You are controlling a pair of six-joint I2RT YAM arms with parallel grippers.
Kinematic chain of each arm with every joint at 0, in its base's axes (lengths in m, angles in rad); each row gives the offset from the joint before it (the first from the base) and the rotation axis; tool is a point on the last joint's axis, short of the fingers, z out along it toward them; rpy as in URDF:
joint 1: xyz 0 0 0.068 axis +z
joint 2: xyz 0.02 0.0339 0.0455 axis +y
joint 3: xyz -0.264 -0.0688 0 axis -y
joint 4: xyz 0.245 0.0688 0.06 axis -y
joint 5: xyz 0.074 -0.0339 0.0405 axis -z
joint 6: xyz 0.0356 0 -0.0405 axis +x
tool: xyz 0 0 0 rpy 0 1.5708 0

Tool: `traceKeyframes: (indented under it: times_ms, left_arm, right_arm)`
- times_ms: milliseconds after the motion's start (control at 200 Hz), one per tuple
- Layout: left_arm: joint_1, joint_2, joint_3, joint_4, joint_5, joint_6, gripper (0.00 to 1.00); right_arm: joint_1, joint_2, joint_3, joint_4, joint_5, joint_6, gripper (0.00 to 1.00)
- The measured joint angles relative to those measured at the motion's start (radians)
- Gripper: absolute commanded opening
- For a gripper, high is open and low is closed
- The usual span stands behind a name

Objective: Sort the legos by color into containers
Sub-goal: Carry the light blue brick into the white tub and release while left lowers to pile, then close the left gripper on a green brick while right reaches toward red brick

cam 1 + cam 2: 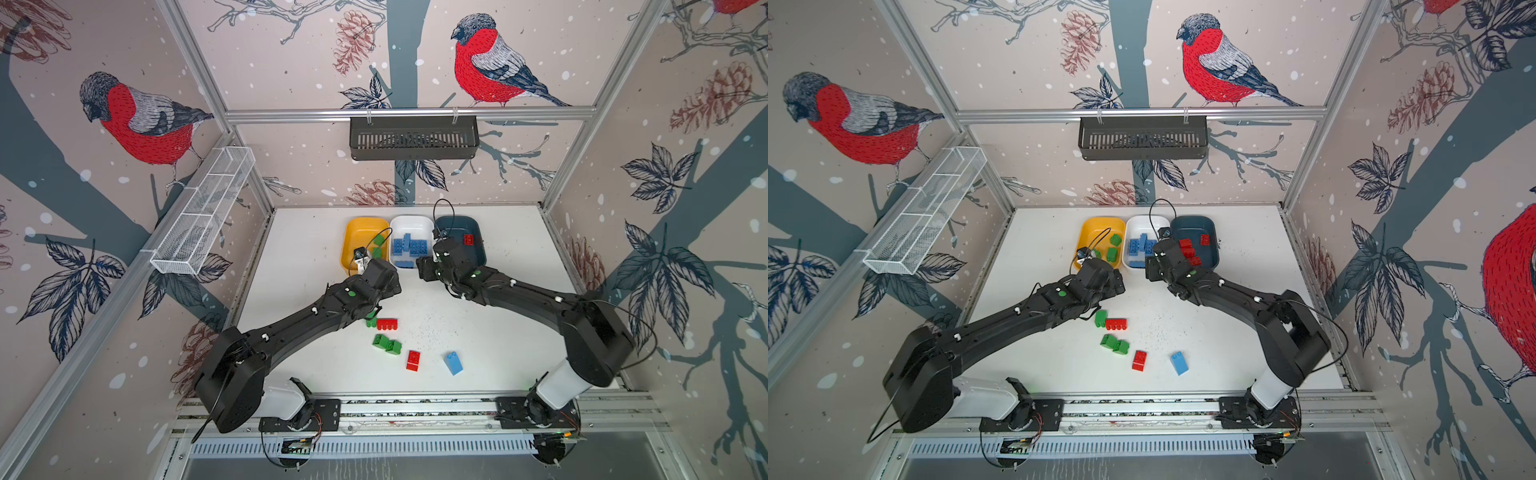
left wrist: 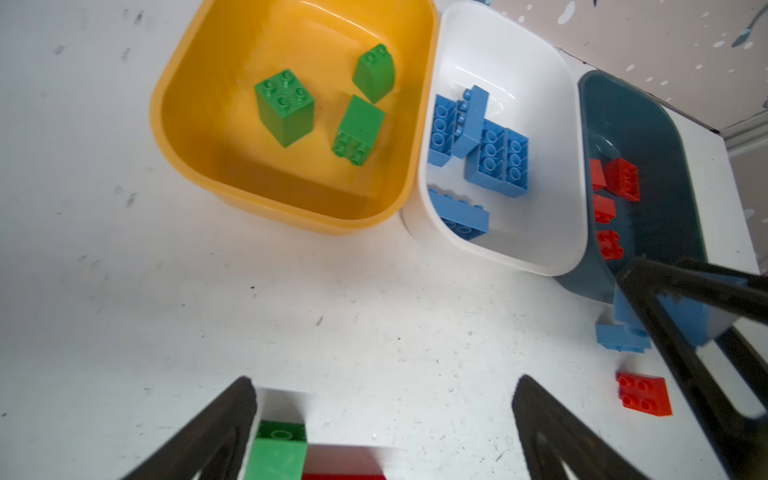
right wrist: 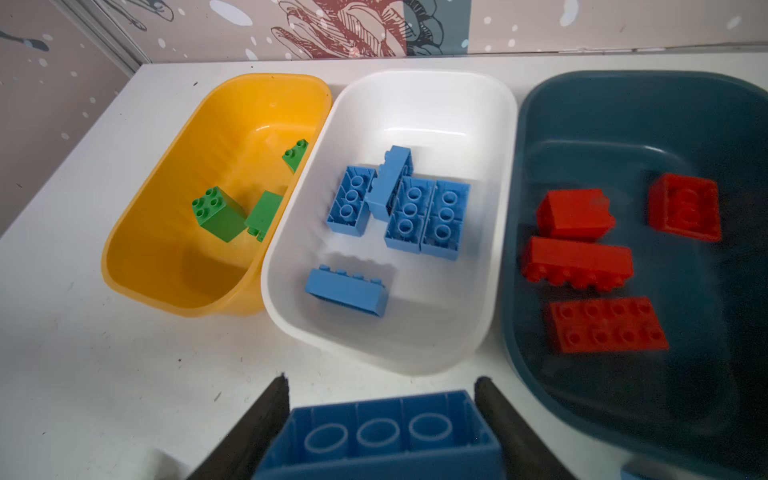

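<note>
Beneath the left gripper, whose jaws stand wide apart and carry nothing, a green brick sits on the desk close against the inner face of one finger. A red brick touches it on the side toward the other finger. Ahead of those fingertips, across bare desk, lies the yellow tub, which holds three green pieces.

Further right, the right gripper is clamped on a blue brick with its hollow underside facing the wrist camera. Its long axis seems to run from finger to finger, though the lower part is cut off by the frame edge. Straight ahead, just past the fingertips, is the near wall of the white tub, where the other blue bricks lie. The dark teal tub with the red ones sits off to one side. Judging from this, the held brick hangs short of the white rim, so a short forward carry should put it over the tub. The right arm is plainly the nearer one for that.
</note>
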Motion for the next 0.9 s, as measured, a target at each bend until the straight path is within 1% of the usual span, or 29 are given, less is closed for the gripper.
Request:
traceKeyframes:
  times_ms: [135, 180, 205, 235, 280, 315, 375, 470, 610, 835, 900]
  left_arm:
    - [0.014, -0.032, -0.038, -0.002, 0.000, -0.023, 0.97]
    - [0.018, -0.039, -0.047, -0.002, 0.000, -0.026, 0.97]
    - [0.019, -0.042, -0.050, -0.002, 0.000, -0.026, 0.97]
    - [0.021, -0.045, -0.053, -0.002, 0.000, -0.029, 0.97]
    - [0.022, -0.046, -0.055, -0.002, 0.000, -0.029, 0.97]
    - [0.023, -0.046, -0.056, -0.002, 0.000, -0.029, 0.97]
    - [0.024, -0.045, -0.056, -0.002, 0.000, -0.029, 0.97]
    - [0.024, -0.035, -0.056, 0.001, 0.002, -0.029, 0.97]
    - [0.024, -0.011, -0.046, -0.002, 0.012, -0.028, 0.97]
    - [0.024, 0.056, 0.010, -0.042, 0.027, -0.026, 0.97]
    - [0.024, 0.072, 0.014, -0.062, 0.029, -0.026, 0.97]
  right_arm:
    - [-0.018, 0.178, 0.200, -0.060, 0.014, -0.048, 0.61]
    - [-0.023, 0.219, 0.249, -0.085, 0.029, -0.058, 0.63]
    - [-0.023, 0.239, 0.274, -0.101, 0.038, -0.071, 0.67]
    - [-0.025, 0.262, 0.304, -0.120, 0.047, -0.072, 0.75]
    - [-0.025, 0.288, 0.341, -0.147, 0.053, -0.076, 0.83]
    - [-0.025, 0.301, 0.361, -0.163, 0.055, -0.082, 0.86]
    - [-0.024, 0.305, 0.373, -0.183, 0.055, -0.099, 0.87]
    - [-0.017, 0.287, 0.357, -0.188, 0.054, -0.105, 0.88]
    - [-0.005, 0.207, 0.276, -0.185, 0.046, -0.121, 0.92]
    - [-0.006, 0.003, 0.074, -0.126, 0.013, -0.118, 1.00]
    - [-0.002, -0.062, 0.010, -0.097, -0.003, -0.114, 1.00]
